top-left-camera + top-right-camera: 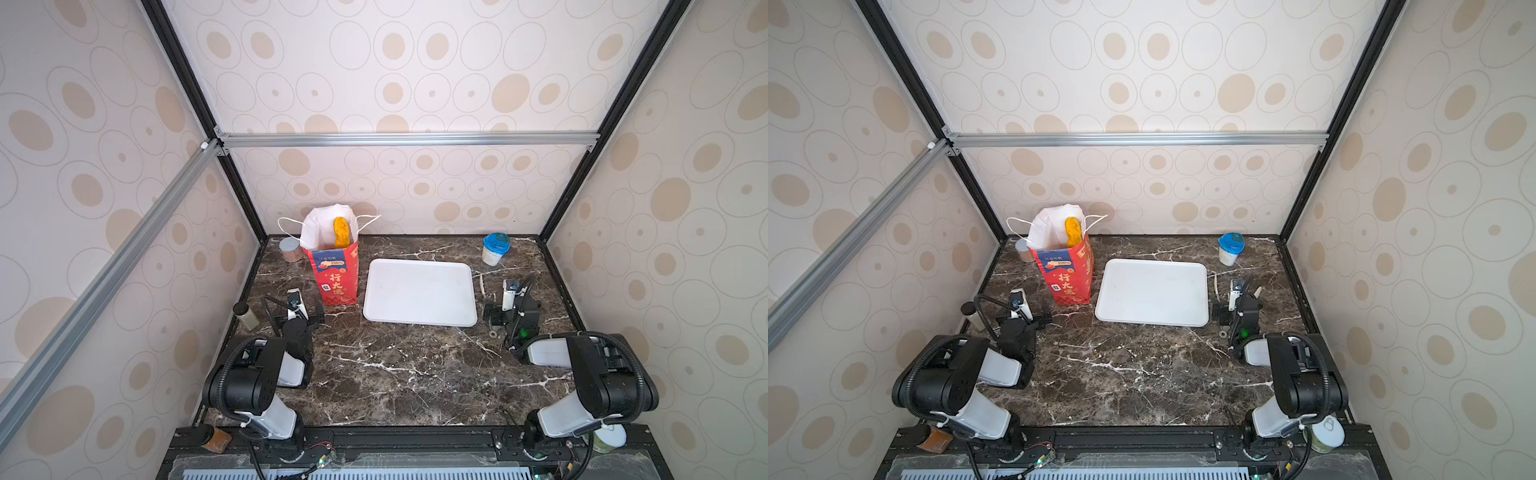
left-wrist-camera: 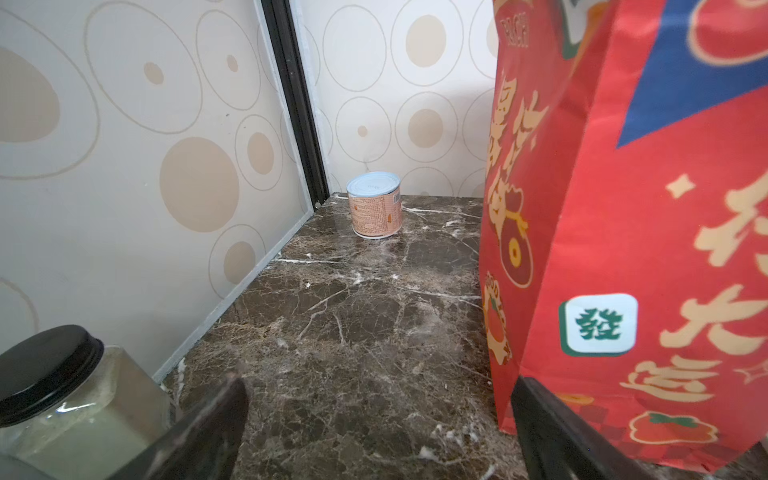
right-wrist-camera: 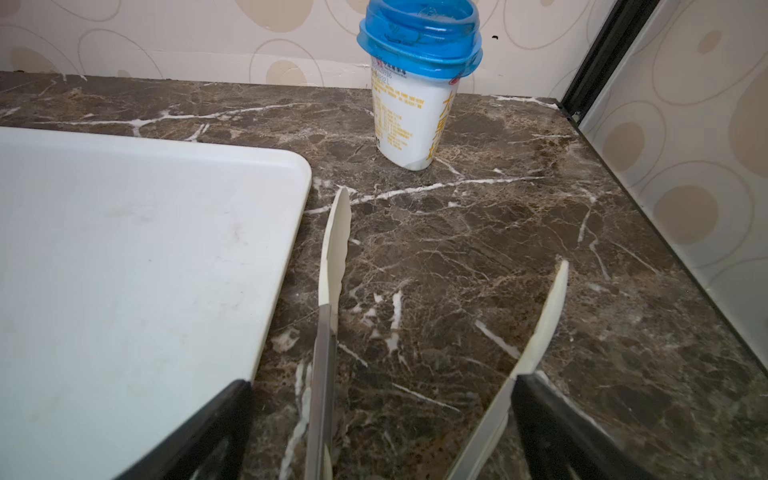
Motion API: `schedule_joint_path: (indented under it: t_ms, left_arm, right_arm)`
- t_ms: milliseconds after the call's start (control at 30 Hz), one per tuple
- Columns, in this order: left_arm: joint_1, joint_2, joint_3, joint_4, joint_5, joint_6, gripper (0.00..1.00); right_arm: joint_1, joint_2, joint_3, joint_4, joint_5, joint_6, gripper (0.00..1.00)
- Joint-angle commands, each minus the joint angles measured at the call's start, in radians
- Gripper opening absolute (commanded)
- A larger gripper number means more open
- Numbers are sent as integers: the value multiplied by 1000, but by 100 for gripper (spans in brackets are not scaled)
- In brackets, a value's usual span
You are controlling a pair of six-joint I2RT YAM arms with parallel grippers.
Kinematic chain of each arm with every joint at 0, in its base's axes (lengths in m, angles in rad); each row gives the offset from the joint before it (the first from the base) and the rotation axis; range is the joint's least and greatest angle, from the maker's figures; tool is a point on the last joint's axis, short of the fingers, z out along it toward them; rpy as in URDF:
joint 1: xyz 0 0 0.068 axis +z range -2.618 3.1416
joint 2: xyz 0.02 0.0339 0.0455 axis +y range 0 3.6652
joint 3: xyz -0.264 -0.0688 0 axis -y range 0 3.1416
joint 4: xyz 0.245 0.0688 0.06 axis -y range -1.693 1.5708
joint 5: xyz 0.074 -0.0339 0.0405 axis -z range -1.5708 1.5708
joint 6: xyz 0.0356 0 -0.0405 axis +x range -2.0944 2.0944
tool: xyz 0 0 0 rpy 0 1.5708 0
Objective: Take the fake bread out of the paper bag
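The red paper bag (image 1: 336, 276) (image 1: 1068, 276) stands upright at the back left, its white inside showing at the open top. One yellow-orange fake bread (image 1: 341, 232) (image 1: 1073, 231) sticks up out of its mouth. My left gripper (image 1: 305, 312) (image 2: 379, 384) hovers just left of the bag (image 2: 623, 249), open, with only bare marble between its fingers. My right gripper (image 1: 505, 309) (image 3: 382, 382) sits right of the tray, open. White-tipped tongs (image 3: 334, 249) lie between its fingers, arms spread over bare table.
A flat white tray (image 1: 419, 293) (image 3: 124, 270) lies mid-table beside the bag. A blue-lidded cup (image 1: 494, 249) (image 3: 415, 91) stands back right, a small can (image 1: 289, 249) (image 2: 375, 205) back left, and a black-lidded jar (image 1: 245, 316) (image 2: 62, 395) by the left wall.
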Motion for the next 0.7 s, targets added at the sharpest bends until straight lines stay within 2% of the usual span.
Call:
schedule_joint_path:
  t_ms: [0,667]
  left_arm:
    - [6,-7,5,36,4,0,100]
    - [5,-8,7,32,5,-2,100]
  right_arm:
    - [-7,-7,4,4,-9,-2,100]
    - [-7,-5,9,0,-9,-3,100]
